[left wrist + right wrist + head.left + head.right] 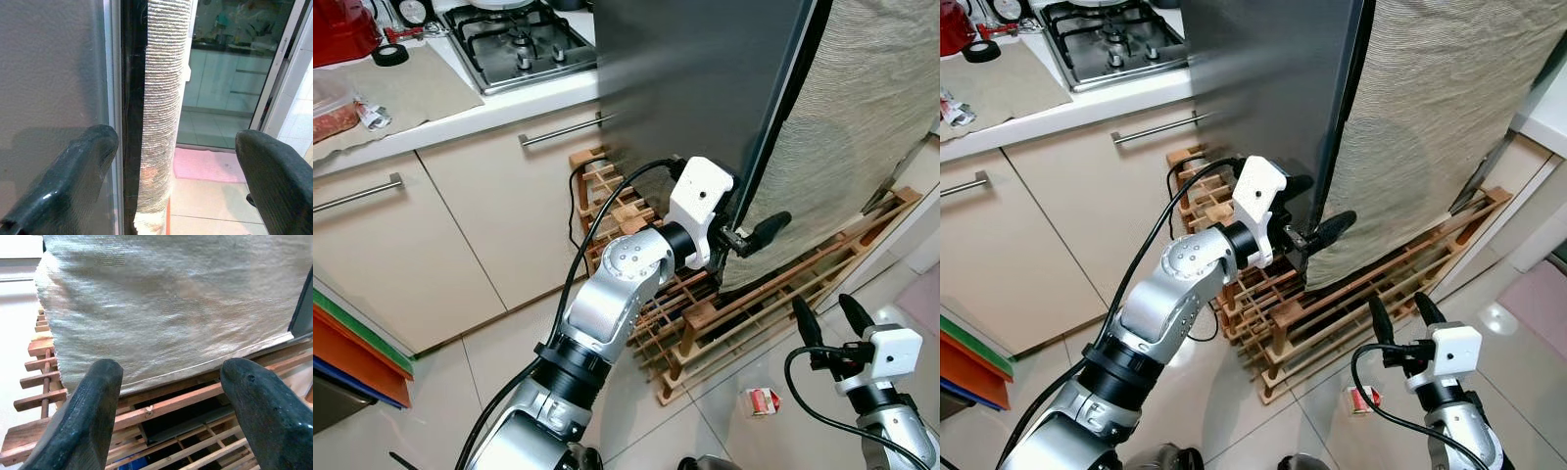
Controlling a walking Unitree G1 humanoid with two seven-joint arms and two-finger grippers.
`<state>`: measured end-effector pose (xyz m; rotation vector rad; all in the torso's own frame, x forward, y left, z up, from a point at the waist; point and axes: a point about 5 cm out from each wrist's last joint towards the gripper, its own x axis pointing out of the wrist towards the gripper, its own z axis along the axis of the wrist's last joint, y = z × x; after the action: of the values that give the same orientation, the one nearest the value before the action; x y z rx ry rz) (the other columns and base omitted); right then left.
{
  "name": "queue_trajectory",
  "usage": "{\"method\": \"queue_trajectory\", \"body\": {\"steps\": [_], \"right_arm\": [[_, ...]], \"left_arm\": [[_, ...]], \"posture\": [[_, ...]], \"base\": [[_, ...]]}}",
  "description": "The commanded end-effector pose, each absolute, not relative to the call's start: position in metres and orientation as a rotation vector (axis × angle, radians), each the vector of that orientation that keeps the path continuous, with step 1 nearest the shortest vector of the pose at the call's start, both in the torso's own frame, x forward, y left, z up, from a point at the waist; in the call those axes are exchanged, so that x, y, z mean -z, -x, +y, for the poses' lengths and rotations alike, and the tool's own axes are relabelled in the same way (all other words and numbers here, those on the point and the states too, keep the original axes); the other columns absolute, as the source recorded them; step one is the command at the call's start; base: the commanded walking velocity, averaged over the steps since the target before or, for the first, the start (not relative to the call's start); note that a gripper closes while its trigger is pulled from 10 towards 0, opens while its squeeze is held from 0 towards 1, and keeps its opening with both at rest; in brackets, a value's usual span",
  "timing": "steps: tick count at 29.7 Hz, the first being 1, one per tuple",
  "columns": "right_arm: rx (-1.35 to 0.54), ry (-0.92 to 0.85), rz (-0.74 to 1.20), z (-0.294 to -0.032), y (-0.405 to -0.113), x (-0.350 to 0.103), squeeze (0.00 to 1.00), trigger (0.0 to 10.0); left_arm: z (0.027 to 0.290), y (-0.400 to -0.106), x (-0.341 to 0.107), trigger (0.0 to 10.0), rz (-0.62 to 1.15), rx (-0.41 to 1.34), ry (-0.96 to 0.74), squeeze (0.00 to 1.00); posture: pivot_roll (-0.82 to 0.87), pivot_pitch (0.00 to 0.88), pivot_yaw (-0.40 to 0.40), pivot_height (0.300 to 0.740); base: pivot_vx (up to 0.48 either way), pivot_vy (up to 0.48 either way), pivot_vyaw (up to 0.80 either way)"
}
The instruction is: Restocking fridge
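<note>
The fridge's dark grey door (695, 88) stands tall at the middle, with a beige woven cloth (862, 108) hanging over the side beyond its edge. My left gripper (1320, 208) is open at the door's side edge. In the left wrist view (176, 161) one finger lies in front of the grey door face and the other past the cloth, so the black door edge (129, 122) sits between them. My right gripper (824, 313) is open low near the floor, empty, facing the cloth's hem (171, 313) and the wooden rack.
A wooden slatted rack (754, 313) lies on the tiled floor under the fridge. A small red-and-white carton (762, 400) lies on the tiles beside my right arm. To the left are cream cabinets (460, 225), a counter with a gas hob (519, 39), and coloured boards (352, 352).
</note>
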<state>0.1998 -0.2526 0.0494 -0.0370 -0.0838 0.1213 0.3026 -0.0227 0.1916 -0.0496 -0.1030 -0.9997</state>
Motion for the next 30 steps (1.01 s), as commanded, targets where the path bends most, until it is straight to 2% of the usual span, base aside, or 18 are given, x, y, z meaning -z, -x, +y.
{"method": "queue_trajectory", "body": {"steps": [1, 9, 11, 18, 30], "right_arm": [[-0.128, 0.026, -0.095, -0.252, -0.199, -0.053, 0.01, 10.0], [-0.142, 0.024, -0.110, -0.238, -0.198, -0.061, 0.01, 10.0], [-0.149, 0.022, -0.128, -0.227, -0.205, -0.072, 0.01, 10.0], [-0.155, 0.019, -0.157, -0.218, -0.216, -0.092, 0.01, 10.0], [-0.144, 0.031, -0.157, -0.198, -0.220, -0.115, 0.01, 10.0]], "left_arm": [[-0.036, -0.298, -0.202, 10.0, -0.128, 1.037, 0.064, 0.00], [-0.040, -0.297, -0.203, 10.0, -0.130, 1.050, 0.078, 0.00], [-0.042, -0.297, -0.205, 10.0, -0.130, 1.053, 0.086, 0.00], [-0.050, -0.302, -0.200, 10.0, -0.109, 1.030, 0.059, 0.00], [-0.055, -0.310, -0.201, 10.0, -0.091, 0.990, 0.084, 0.00]], "posture": [[-0.08, 0.071, 0.018, 0.740], [-0.08, 0.073, 0.021, 0.740], [-0.08, 0.072, 0.022, 0.740], [-0.09, 0.071, 0.025, 0.740], [-0.09, 0.073, 0.030, 0.740]], "base": [[0.000, 0.000, 0.00], [0.000, 0.000, 0.00], [0.000, 0.000, 0.00], [0.000, 0.000, 0.00], [0.000, 0.000, 0.00]]}}
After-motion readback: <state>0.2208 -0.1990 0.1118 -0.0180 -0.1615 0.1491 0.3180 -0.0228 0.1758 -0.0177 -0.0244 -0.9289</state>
